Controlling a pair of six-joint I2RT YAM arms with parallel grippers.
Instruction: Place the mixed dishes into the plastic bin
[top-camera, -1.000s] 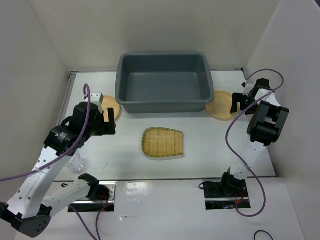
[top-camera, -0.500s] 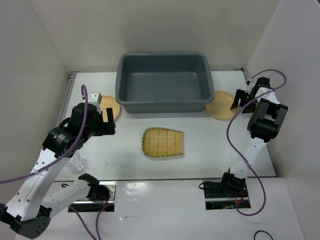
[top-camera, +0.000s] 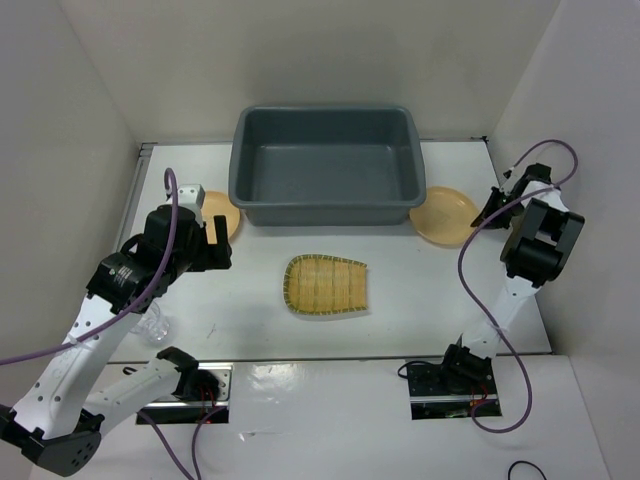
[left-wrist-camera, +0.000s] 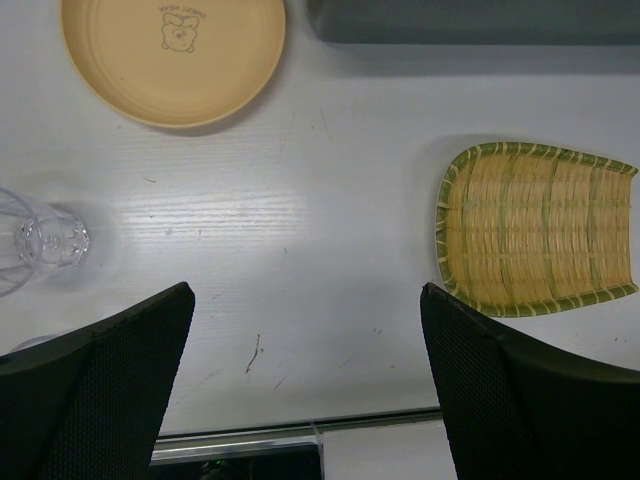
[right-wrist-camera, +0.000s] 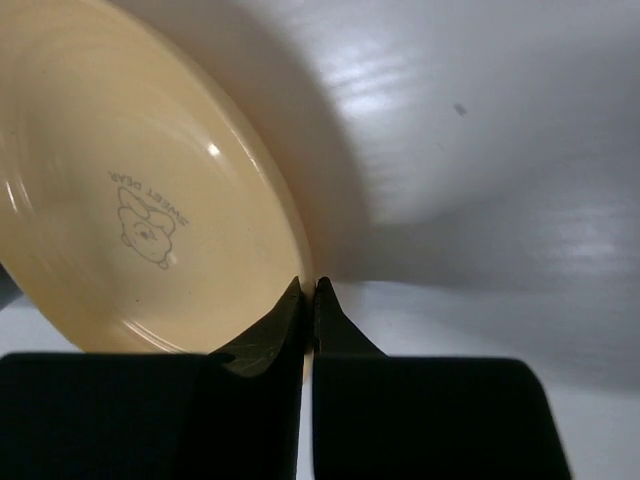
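One tan plate (right-wrist-camera: 130, 200), glossy, bear print. My right pincer (right-wrist-camera: 308, 292), low at the surface (right-wrist-camera: 450, 150), is almost closed, apparently nipping its rim; left pincer (left-wrist-camera: 305, 295) gapes empty.

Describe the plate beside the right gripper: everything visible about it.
The right plate is round, tan-orange, smooth and glossy, with a low raised rim and a bear print lettered SWEET BEAR inside. It sits face up on the white table by the near right corner of the bin. The right gripper has its fingers shut on the rim.
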